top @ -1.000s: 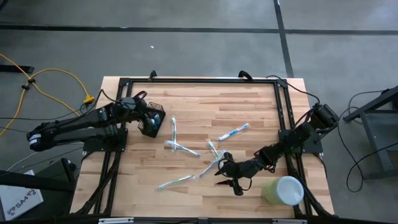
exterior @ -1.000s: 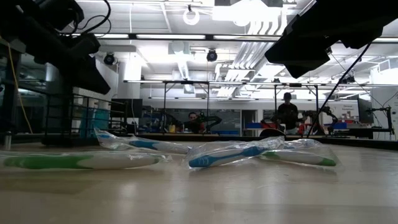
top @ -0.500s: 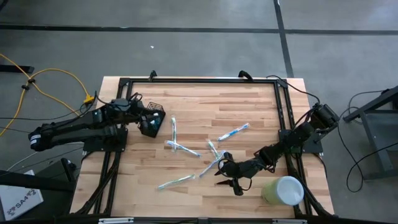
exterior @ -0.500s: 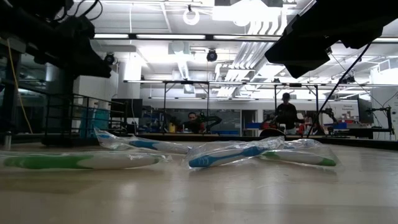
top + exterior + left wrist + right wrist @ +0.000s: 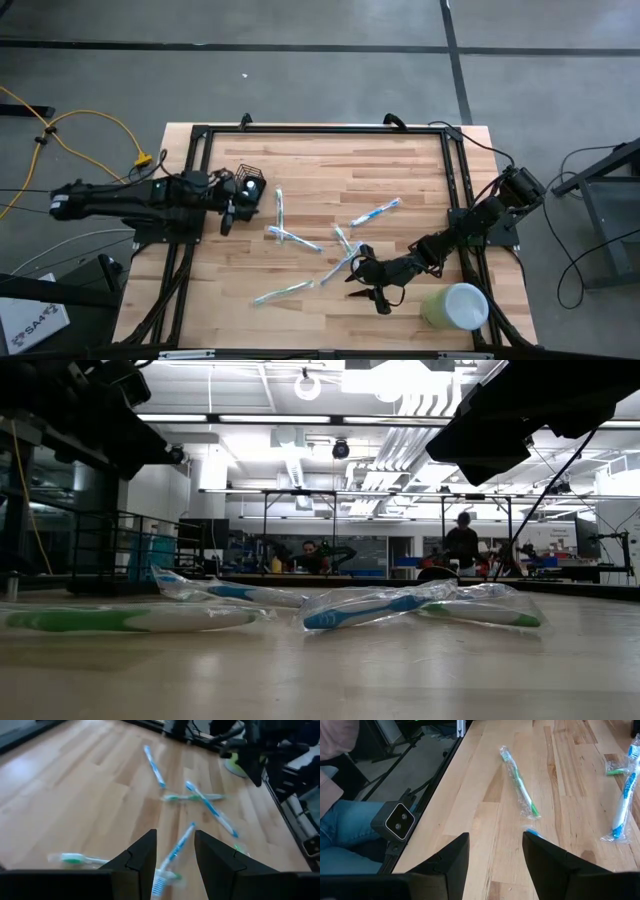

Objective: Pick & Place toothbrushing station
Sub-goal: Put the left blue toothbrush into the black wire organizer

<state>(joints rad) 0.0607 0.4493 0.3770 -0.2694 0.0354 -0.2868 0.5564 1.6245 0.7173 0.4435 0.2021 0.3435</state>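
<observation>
The black wire-mesh holder cup stood on the wooden table near its left edge, with the left gripper just beside it and partly overlapping it from above, so contact could not be made out; the mesh was dark against the dark arm and its outline was hard to separate. In the left wrist view the left gripper's fingers stood apart with nothing between them, and the cup did not show there at all. In the low view the cup was only a faint dark grid behind the wrapped toothbrushes, the arm above it cut off by the frame's edge. The right gripper hung low over the table's near side, next to the pale green cup; its fingers were partly open and empty. Several wrapped toothbrushes lay scattered across the middle of the table, some crossing one another, their bristle ends blurred in the left wrist view. A person's leg in jeans showed beyond the table's edge, mostly cropped.
</observation>
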